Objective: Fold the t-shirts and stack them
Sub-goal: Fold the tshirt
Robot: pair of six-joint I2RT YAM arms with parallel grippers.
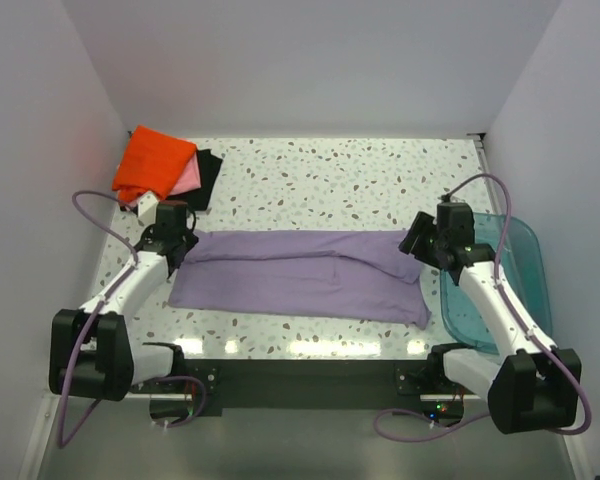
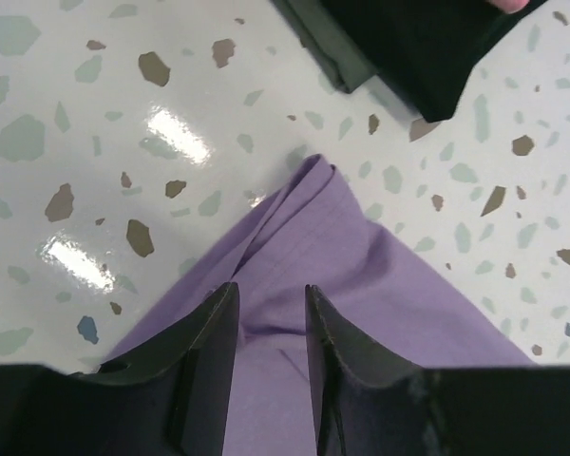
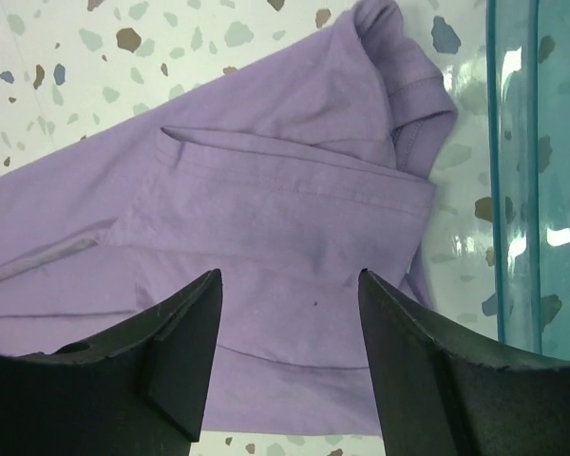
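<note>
The lavender t-shirt [image 1: 300,275] lies folded into a long band across the table's near half. My left gripper [image 1: 175,240] sits over its left end; in the left wrist view it [image 2: 271,304] is narrowly open, with the lavender cloth [image 2: 361,275] under and between the fingers. My right gripper [image 1: 417,240] hovers over the shirt's right end, partly open and empty [image 3: 290,285], above the folded sleeve [image 3: 266,190]. The orange shirt [image 1: 152,165], pink shirt [image 1: 187,180] and black shirt [image 1: 208,175] lie stacked at the back left.
A translucent teal bin [image 1: 500,285] stands at the right edge, close beside the right arm, and shows in the right wrist view [image 3: 541,142]. The black shirt's corner [image 2: 427,47] lies just beyond the lavender shirt's left end. White walls enclose the speckled table [image 1: 330,180].
</note>
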